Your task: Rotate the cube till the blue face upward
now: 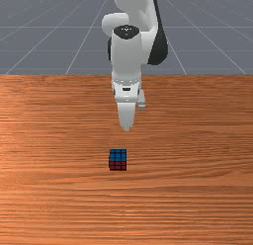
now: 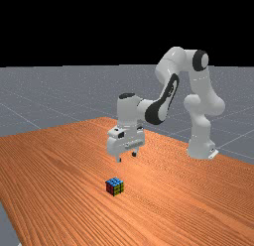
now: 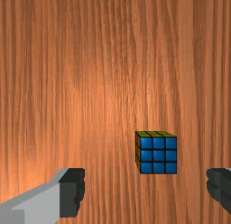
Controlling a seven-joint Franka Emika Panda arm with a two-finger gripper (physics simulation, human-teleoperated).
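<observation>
Hanging wide open above the wooden table [image 2: 59, 180] (grey floor [image 2: 49, 93] beyond), the gripper [image 2: 126, 157] holds nothing.

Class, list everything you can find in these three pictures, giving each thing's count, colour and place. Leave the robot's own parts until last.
Rubik's cube: one, blue on top with a red side and a yellow side, on the table.
Table: one, orange-brown wood, under the cube.
Floor: one, grey with pale lines, beyond the table.
Backdrop: one, black, above the floor in the far view.
Franka Emika Panda arm: one, white and grey with black parts, its base at the far view's right.
Two-finger gripper: one, white, open, above the table and clear of the cube.
Finger pads: two, black, standing apart at the finger ends.
</observation>
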